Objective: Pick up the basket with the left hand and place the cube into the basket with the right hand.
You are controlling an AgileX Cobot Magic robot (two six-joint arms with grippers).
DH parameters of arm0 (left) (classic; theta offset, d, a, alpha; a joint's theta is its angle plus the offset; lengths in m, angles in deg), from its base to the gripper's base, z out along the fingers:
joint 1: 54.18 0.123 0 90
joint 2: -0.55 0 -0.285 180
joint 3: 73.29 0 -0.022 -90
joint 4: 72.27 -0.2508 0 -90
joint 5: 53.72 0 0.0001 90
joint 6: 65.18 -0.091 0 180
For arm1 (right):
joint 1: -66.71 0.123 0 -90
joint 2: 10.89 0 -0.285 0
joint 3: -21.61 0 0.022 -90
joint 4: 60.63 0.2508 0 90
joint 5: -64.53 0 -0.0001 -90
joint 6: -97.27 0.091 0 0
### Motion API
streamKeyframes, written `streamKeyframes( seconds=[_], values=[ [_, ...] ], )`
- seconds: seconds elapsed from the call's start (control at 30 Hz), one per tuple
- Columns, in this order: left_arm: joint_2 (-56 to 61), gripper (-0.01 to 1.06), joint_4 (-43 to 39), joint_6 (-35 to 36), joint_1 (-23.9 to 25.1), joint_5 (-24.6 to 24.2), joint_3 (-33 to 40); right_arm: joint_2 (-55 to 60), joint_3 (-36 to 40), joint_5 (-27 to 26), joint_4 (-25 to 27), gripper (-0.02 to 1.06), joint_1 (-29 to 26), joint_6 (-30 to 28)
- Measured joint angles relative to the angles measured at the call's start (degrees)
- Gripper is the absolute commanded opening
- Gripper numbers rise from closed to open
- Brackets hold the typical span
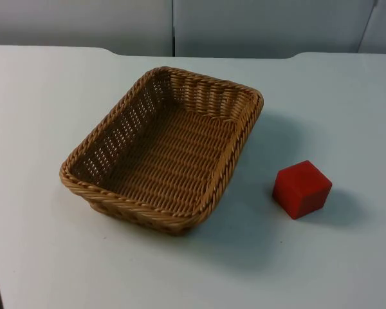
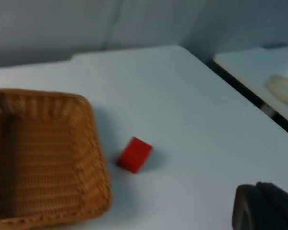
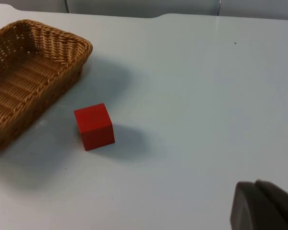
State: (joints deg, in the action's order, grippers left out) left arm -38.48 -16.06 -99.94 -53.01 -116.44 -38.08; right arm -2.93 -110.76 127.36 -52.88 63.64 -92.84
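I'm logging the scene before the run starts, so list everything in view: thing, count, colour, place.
basket: one, tan wicker, rectangular, empty, resting on the table left of centre.
cube: one, red, on the table to the right of the basket, apart from it.
table: one, white, under both things.
partition wall: one, grey, behind the table's far edge.
second table top: one, white, beside this one across a dark gap, with a pale blurred thing on it.
left gripper: black fingertip, above the table, holding nothing.
right gripper: black fingertip, above the table, away from the cube, holding nothing.
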Motion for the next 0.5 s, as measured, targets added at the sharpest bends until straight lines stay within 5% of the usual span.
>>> streamKeyframes(
  seconds=[0.17, 0.27, 0.4, 0.5],
  values=[
    [-17.5, 0.12, 1.9, -7.6, 0.0, -4.1, -1.0, 0.0, 0.0, 0.0, 0.0, 0.00, 0.0, 0.0],
    [-24.3, 0.33, 1.5, -9.7, 0.0, -4.1, -1.0, 0.0, 0.0, 0.0, 0.0, 0.00, 0.0, 0.0],
    [-34.3, 0.54, 1.2, -11.4, 0.0, -1.0, -1.0, 0.0, 0.0, 0.0, 0.0, 0.00, 0.0, 0.0],
    [-38.8, 0.57, 1.2, -11.9, 0.0, 3.3, -1.0, 0.0, 0.0, 0.0, 0.0, 0.00, 0.0, 0.0]
  ],
)
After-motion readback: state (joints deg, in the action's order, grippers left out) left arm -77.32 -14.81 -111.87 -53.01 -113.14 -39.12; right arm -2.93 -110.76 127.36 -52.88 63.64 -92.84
